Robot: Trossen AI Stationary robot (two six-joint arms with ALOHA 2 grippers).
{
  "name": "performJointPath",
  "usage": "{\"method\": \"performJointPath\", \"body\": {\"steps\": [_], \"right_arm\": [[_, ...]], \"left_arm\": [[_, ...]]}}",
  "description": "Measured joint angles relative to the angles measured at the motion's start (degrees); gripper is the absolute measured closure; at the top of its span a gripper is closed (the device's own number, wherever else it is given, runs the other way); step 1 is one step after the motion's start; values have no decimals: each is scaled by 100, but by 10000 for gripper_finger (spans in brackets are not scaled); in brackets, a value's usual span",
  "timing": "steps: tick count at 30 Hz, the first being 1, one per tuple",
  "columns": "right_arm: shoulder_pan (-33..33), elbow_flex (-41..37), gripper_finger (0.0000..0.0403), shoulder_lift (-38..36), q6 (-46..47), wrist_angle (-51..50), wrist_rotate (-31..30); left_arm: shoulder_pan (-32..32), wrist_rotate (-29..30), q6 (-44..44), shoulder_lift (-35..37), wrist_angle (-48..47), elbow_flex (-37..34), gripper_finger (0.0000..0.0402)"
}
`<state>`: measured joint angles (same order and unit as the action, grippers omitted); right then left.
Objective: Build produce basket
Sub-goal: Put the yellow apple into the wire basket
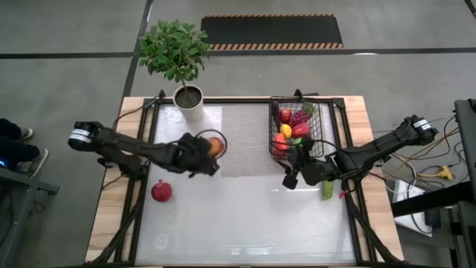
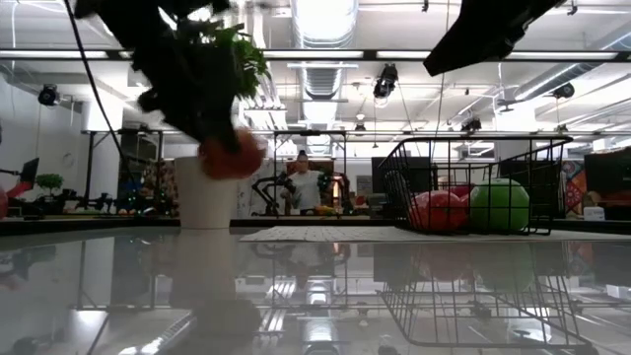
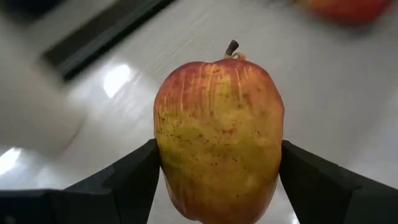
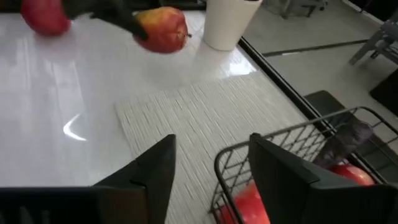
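Observation:
A red-and-yellow apple (image 3: 217, 124) with a short stem sits between the fingers of my left gripper (image 1: 213, 151), above the white table left of the woven mat (image 1: 242, 138). The low view shows the apple (image 2: 232, 158) off the tabletop. The black wire basket (image 1: 316, 123) stands at the far right and holds red, yellow, green and purple produce. Just in front of the basket's near corner (image 4: 231, 155), my right gripper (image 4: 211, 177) hangs open with nothing between its fingers. A red fruit (image 1: 161, 191) lies on the table at the near left. My left gripper pinches the apple's two opposite sides (image 3: 166, 168) between its two fingers (image 3: 130, 180). The fingers come slanting down from the table's left. The apple's stem end (image 3: 231, 47) points away from the wrist. The apple is lifted clear of the table.
A white pot (image 1: 189, 100) with a leafy plant stands at the far edge, left of the mat. A green piece of produce (image 1: 327, 190) lies beside the right arm near the table's right rail. A person (image 2: 306, 182) stands in the room beyond the table.

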<state>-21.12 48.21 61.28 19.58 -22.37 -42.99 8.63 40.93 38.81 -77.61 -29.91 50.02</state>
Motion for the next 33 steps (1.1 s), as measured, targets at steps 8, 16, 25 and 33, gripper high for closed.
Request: {"method": "performJointPath", "body": {"steps": [8, 16, 25, 33], "right_arm": [[0, -212, 131, 2, -776, 1046, 371], [0, -710, 77, 2, -2056, 3047, 1117], [4, -1292, 75, 2, -2831, 4997, 1353], [13, -1304, 74, 4, -3002, 5483, 2029]], "left_arm": [[729, -13, -2877, 53, 2710, -104, 125], [793, -639, -4332, -134, 4345, -198, 125], [788, -1059, -5187, -505, 6207, -626, 125], [784, -1399, -5796, -1022, 7810, -677, 125]]}}
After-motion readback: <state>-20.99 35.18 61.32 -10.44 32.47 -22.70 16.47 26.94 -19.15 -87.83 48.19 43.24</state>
